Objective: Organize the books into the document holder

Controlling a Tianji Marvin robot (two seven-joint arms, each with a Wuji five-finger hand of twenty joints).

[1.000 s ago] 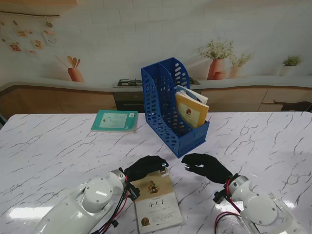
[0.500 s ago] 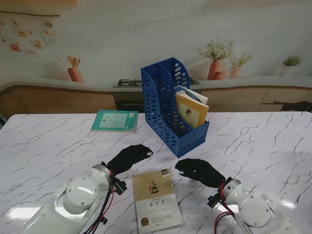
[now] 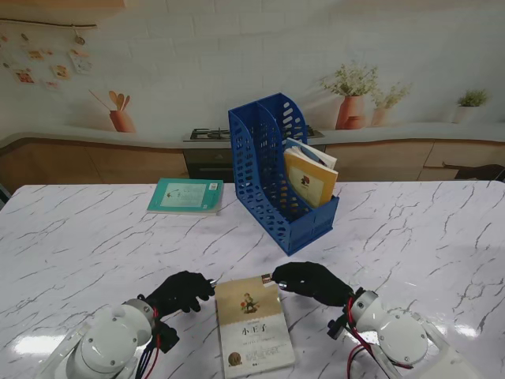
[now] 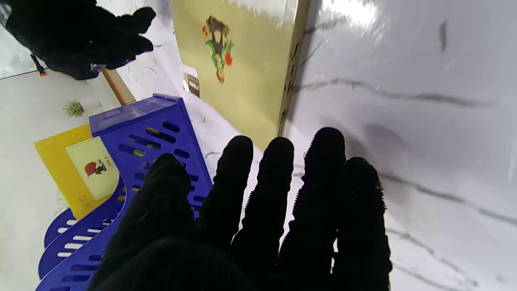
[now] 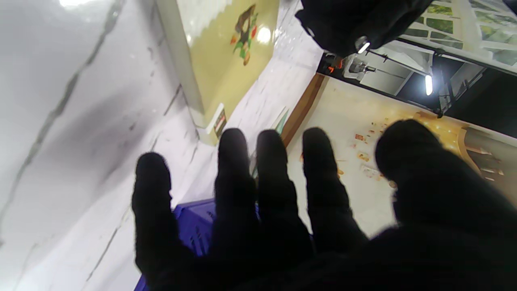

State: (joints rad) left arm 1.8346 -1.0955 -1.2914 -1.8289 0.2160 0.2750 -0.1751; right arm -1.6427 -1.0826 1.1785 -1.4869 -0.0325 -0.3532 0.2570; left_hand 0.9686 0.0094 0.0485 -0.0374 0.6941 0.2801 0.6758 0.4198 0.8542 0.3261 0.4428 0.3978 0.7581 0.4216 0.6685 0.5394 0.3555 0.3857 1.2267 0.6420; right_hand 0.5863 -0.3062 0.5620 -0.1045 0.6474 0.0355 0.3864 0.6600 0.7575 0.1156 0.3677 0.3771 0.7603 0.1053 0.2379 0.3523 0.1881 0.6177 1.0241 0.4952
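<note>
A beige book [image 3: 252, 324] lies flat on the marble table close to me, also seen in the wrist views [image 4: 238, 68] [image 5: 218, 52]. My left hand [image 3: 180, 290] rests just left of its far corner, fingers [image 4: 274, 190] extended, holding nothing. My right hand [image 3: 309, 280] reaches to the book's far right corner, fingers [image 5: 266, 182] spread and empty; whether they touch the book I cannot tell. The blue document holder [image 3: 264, 158] stands farther off, with a yellow book [image 3: 310, 180] leaning in its right slot. A teal book [image 3: 186, 195] lies flat to the holder's left.
The holder's perforated blue wall [image 4: 137, 133] shows beyond my left fingers. Behind the table's far edge runs a printed kitchen backdrop with potted plants [image 3: 351, 95]. White marble surface [image 3: 410, 229] stretches to the right of the holder.
My left hand has come off the beige book, pulling back toward me and to the left. My right hand has shifted left and nearer, up to the book's far right corner.
</note>
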